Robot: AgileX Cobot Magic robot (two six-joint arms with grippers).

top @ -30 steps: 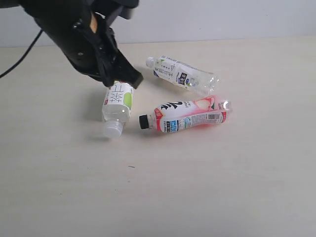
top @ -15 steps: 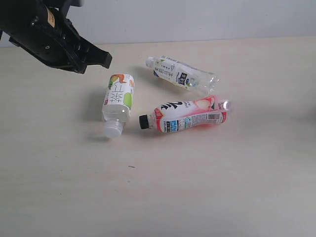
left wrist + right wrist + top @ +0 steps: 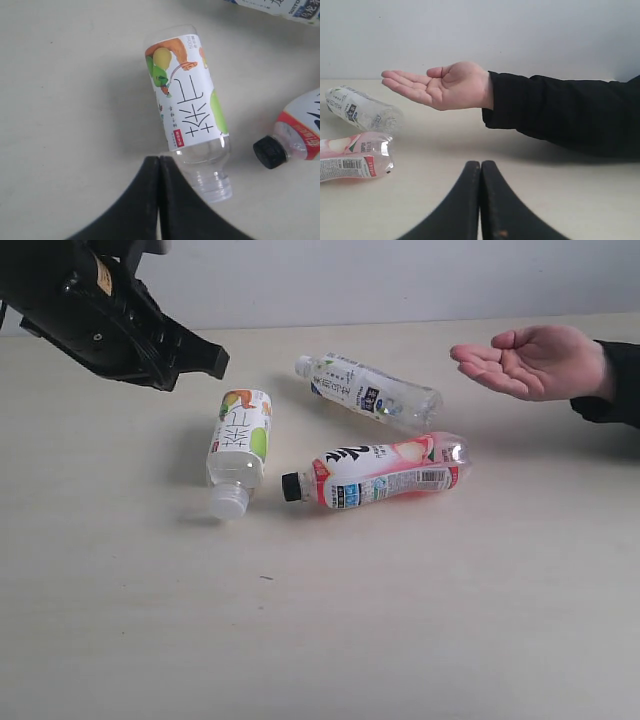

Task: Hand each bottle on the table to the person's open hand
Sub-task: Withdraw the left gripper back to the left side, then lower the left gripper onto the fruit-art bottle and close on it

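Note:
Three bottles lie on the table [image 3: 420, 620]. The white-green labelled bottle [image 3: 238, 445] [image 3: 187, 100] lies left, cap toward the front. A white-blue labelled bottle [image 3: 368, 390] [image 3: 362, 112] lies behind the pink-red bottle [image 3: 385, 472] [image 3: 352, 160], whose black cap [image 3: 270, 152] points left. The person's open hand [image 3: 530, 360] [image 3: 442, 87] hovers palm up at the right, empty. My left gripper [image 3: 215, 360] [image 3: 159, 159] is shut and empty, raised up-left of the white-green bottle. My right gripper [image 3: 481, 164] is shut and empty, raised over the table, facing the hand.
The person's dark sleeve [image 3: 615, 385] [image 3: 560, 117] reaches in from the right edge. A pale wall [image 3: 400, 280] runs behind the table. My left arm's black body [image 3: 90, 310] fills the upper left corner.
My left gripper drew back up-left from over the white-green bottle, then held still. The person's hand came in from the right. The bottles have not moved.

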